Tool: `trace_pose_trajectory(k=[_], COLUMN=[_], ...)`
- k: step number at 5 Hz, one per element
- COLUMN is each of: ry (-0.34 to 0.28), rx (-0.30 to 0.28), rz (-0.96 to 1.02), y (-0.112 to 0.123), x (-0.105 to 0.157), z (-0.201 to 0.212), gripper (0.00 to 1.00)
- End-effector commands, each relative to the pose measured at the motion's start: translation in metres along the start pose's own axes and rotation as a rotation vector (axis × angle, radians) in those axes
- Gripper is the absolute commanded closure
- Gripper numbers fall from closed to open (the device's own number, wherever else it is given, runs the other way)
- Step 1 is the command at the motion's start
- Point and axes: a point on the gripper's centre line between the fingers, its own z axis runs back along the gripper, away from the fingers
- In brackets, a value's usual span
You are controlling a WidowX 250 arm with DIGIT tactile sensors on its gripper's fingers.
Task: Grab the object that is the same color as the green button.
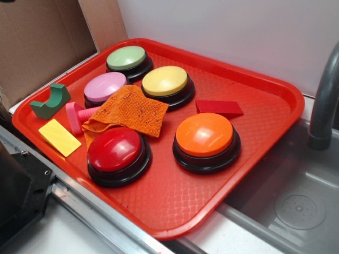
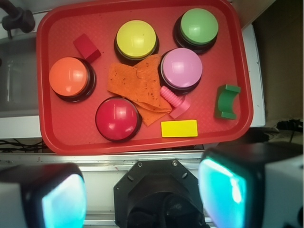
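Note:
The small dark green block (image 1: 50, 100) with a semicircular notch sits at the left edge of the red tray (image 1: 254, 159). In the wrist view the block (image 2: 227, 101) lies at the tray's right side. The pale green dome button (image 1: 127, 58) stands at the tray's far corner; it also shows in the wrist view (image 2: 199, 26). My gripper (image 2: 142, 194) is open and empty, high above and off the tray's near edge, over the robot base. Its cyan pads (image 2: 221, 190) stand wide apart. The gripper does not show in the exterior view.
The tray also holds pink (image 1: 104, 87), yellow (image 1: 164, 81), orange (image 1: 204, 135) and red (image 1: 115, 149) dome buttons, an orange cloth (image 1: 130, 111), a pink bolt piece (image 1: 77, 115), a flat yellow block (image 1: 59, 137) and a red wedge (image 1: 218, 108). A sink (image 1: 296, 206) lies right; cardboard (image 1: 37, 37) stands behind.

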Motion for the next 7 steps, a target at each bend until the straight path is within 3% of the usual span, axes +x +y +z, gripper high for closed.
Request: trace_pose_trajectory(k=[1,2,4,6,7], ry=[0.0,-0.016,-0.099,-0.19,-0.168], rx=[0.0,-0.066,-0.113,-0.039,-0.035], rz=[0.0,0.127,0.342,0.526,0.542], y=[0.0,0.012,0.052,0.114,0.134], x=[0.0,0.012,0.023,0.028,0.031], z=[0.0,-0.009,-0.04,-0.092,-0.113], gripper=[0.0,0.0,0.0,0.0,0.0])
